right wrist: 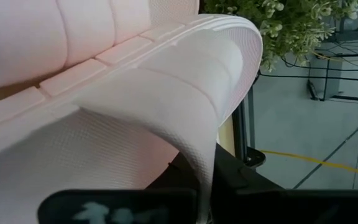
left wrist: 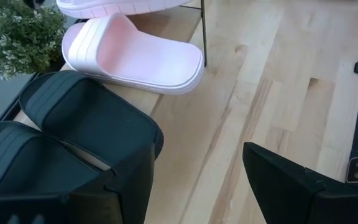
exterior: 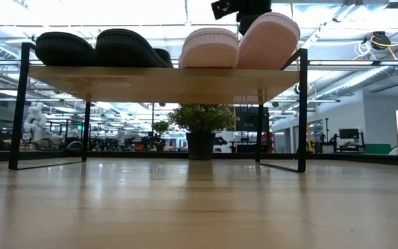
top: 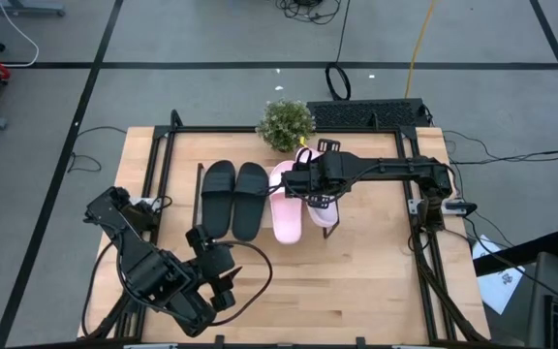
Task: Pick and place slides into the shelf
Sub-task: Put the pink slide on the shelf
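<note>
Pink slide [top: 320, 208] in right end effector [top: 310, 184]

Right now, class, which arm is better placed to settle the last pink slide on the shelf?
Right: its gripper is shut on the tilted pink slide over the shelf; the left gripper waits open, away.

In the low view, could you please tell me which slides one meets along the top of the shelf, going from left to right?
First black slide → second black slide → flat pink slide → tilted pink slide, all on the shelf.
</note>
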### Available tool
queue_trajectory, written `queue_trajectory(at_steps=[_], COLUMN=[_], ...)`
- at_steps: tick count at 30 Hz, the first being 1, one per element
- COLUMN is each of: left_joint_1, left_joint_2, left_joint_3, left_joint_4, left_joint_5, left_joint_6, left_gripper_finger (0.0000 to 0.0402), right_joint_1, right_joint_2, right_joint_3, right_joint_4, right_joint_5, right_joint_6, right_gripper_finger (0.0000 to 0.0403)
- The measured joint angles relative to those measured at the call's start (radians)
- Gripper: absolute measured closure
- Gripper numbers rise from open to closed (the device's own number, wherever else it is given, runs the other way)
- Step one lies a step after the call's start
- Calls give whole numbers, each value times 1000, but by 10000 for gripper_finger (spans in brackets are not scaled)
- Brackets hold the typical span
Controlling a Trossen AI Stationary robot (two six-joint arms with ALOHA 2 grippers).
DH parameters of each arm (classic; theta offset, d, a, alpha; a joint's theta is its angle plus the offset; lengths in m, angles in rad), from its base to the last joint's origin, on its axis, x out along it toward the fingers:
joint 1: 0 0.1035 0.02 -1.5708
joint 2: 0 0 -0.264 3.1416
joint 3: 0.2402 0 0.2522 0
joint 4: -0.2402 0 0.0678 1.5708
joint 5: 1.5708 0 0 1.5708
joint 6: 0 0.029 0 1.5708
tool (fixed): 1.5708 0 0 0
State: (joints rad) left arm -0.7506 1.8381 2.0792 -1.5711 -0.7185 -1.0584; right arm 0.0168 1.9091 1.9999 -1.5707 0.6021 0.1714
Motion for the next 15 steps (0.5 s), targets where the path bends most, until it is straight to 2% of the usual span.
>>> queue_trajectory(at_steps=[11,15], left_joint_1=[0,0], left_joint_2=[0,0], left_joint_3=[0,0], left_joint_4=[0,0], left_joint_5=[-8,-2], left_joint_6=[-1,-2], left_gripper_finger=[158,158], right_joint_1=[-13,-15], right_joint_2=[-4,-5], right_joint_3=[51,71], right_joint_4=[1,3], right_joint_5=[75,71], right_joint_6=[3,16], right_gripper_finger=[403,403])
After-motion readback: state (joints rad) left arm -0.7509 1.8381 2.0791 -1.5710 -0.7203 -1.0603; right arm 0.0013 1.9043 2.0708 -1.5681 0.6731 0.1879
